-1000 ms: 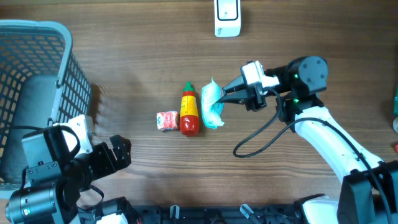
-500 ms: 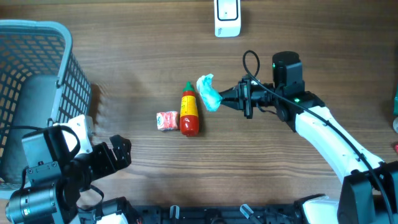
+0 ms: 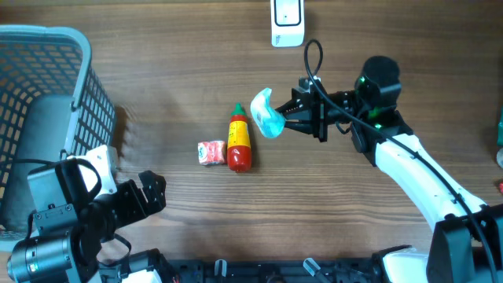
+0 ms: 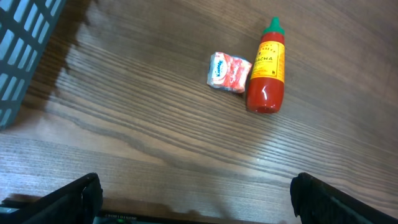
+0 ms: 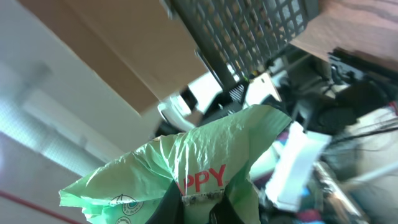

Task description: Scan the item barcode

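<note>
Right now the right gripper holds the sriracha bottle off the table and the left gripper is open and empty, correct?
No. The right gripper is shut on the green packet, not the sriracha bottle, which lies on the table; the overhead view shows it. The left gripper is open and empty, as you said.

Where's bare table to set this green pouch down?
Bare wood between the basket and the small red packet, and along the near edge below the sauce bottle. Crowded at centre: packet, bottle, and the green pouch in the right gripper.
</note>
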You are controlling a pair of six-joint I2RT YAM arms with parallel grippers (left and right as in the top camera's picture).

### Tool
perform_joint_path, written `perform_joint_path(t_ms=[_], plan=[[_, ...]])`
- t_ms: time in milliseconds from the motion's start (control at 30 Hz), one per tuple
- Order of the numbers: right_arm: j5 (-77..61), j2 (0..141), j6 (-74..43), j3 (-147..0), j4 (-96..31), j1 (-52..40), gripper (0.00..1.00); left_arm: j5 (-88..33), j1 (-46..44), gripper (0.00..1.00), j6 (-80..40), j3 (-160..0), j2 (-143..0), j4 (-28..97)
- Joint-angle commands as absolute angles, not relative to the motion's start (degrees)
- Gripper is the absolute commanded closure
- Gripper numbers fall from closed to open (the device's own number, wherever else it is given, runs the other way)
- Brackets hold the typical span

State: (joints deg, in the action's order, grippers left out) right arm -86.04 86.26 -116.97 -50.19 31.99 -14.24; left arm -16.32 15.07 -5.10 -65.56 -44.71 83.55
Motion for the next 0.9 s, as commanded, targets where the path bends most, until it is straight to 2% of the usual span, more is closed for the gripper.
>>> perform_joint_path(t_ms=[0, 267, 333, 367, 500, 667, 867], plan=[[-92.44, 85.91, -118.65, -50.89, 33.98, -14.17, 0.96, -16.16, 15.14, 0.00, -5.63, -65.49, -44.62, 83.44], [-91.55, 85.91, -118.41, -50.89, 33.41, -14.17, 0.96, -16.16, 15.14, 0.00, -5.61, -65.49, -44.62, 83.42], [-86.94, 85.91, -109.84, -50.89, 33.41, -14.22, 0.96, -16.16, 15.14, 0.00, -5.63, -65.49, -44.62, 83.42], [-81.97, 85.91, -99.90, -50.89, 33.30, -14.22, 0.96, -16.16, 15.14, 0.00, -5.61, -65.49, -44.62, 83.44], [-62.06, 85.93, -82.72, -50.89, 25.89, -14.17, 0.96, -16.16, 15.14, 0.00, -5.61, -65.49, -44.62, 83.44], [-32.71, 85.93, -73.84, -50.89, 1.76, -14.17, 0.95, -16.16, 15.14, 0.00, -5.63, -65.49, -44.62, 83.44], [-13.87, 86.00, -69.41, -50.92, -0.93, -14.17, 0.95, -16.16, 15.14, 0.00, -5.63, -65.49, -44.62, 83.44]])
